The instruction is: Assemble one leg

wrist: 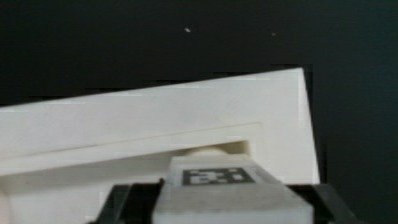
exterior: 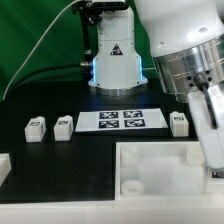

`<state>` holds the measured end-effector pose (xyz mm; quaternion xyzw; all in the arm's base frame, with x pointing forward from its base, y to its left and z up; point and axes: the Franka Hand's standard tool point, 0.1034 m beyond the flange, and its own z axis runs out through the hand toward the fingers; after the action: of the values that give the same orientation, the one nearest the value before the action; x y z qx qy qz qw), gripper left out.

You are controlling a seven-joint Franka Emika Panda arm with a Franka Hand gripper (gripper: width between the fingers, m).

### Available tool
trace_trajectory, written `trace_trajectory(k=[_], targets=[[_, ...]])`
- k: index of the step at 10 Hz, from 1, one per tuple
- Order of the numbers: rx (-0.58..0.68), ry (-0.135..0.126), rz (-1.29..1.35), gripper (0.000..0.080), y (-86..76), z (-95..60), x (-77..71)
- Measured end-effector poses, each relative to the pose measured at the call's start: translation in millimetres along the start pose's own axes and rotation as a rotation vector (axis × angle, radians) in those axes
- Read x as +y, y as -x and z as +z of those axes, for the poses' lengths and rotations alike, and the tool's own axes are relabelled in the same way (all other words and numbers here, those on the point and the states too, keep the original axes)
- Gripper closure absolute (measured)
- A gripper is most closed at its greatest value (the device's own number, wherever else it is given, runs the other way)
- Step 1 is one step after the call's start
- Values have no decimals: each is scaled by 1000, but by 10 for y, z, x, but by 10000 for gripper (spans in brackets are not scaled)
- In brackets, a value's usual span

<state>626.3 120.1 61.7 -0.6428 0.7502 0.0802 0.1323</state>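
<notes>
In the wrist view my gripper (wrist: pixel 217 207) is shut on a leg (wrist: pixel 215 180), a small white block with a black-and-white tag facing the camera. The black fingers (wrist: pixel 125 206) press on both its sides. The leg is held over a corner of the large white tray (wrist: pixel 178 120). In the exterior view my gripper (exterior: pixel 212 160) hangs over the tray's (exterior: pixel 150 165) right side, and the held leg is mostly hidden there. Three more legs lie on the black table: two at the exterior view's left (exterior: pixel 36 127) (exterior: pixel 63 125) and one at its right (exterior: pixel 179 124).
The marker board (exterior: pixel 122 121) lies in the middle, behind the tray. A white part (exterior: pixel 3 165) shows at the exterior view's left edge. The robot base (exterior: pixel 115 60) stands at the back, with cables beside it.
</notes>
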Motion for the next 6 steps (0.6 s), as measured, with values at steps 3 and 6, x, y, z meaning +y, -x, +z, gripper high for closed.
trace_trajectory(k=[3,6], targets=[[0,2,-5,506,-3,3,4],[0,3,-14,189,2,2,9]])
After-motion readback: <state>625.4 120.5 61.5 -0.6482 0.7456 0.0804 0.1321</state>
